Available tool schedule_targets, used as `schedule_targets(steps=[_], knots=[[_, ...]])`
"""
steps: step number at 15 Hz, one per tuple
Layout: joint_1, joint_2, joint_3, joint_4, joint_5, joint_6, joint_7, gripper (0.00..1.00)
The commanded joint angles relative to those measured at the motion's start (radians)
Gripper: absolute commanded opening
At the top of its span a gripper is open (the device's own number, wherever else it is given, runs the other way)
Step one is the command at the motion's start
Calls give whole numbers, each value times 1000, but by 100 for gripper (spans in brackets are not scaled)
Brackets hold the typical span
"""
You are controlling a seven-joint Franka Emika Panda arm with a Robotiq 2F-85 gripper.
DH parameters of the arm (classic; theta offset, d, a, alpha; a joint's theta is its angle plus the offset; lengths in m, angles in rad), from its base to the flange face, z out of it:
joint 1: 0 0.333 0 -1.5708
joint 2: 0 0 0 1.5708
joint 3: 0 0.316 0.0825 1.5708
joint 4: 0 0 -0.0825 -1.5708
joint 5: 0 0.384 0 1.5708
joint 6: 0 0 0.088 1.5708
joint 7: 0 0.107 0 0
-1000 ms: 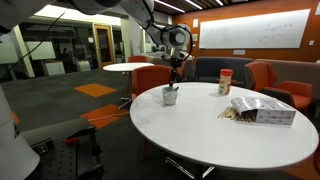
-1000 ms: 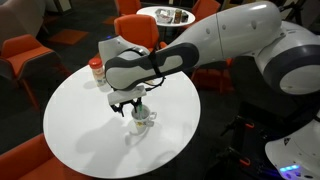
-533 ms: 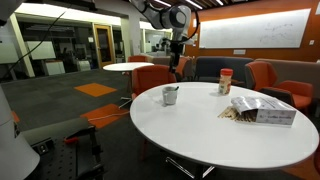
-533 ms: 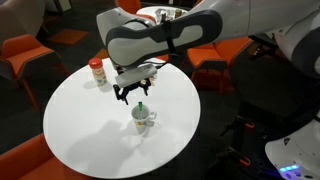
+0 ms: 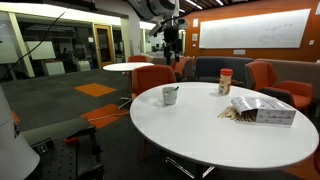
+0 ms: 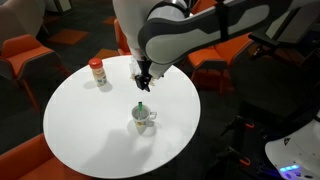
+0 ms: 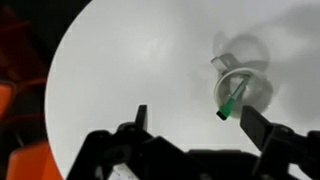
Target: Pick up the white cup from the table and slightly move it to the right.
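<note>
Round white table (image 6: 85,130) bears the white cup (image 6: 143,118), a green stick (image 7: 230,102) inside; hand (image 7: 198,120) spread above

The arm is lifted high, and its gripper (image 6: 143,80) points straight down with both fingers (image 7: 140,118) spread wide apart, holding nothing.

No legible text in any view. Red-and-white canister (image 5: 225,82), low and well apart from the gripper (image 5: 172,50): label too small to read. Whiteboard (image 5: 255,30) behind gripper: faint marks, unreadable. Box of wooden stirrers (image 5: 262,111), farther off: print blurred.
</note>
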Motion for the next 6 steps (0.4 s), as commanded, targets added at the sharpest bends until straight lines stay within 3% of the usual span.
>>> schedule_targets(steps=[1, 6], knots=[[-27, -184, 23, -260, -63, 236, -37, 100], [-74, -326, 39, -460, -40, 404, -101, 100]])
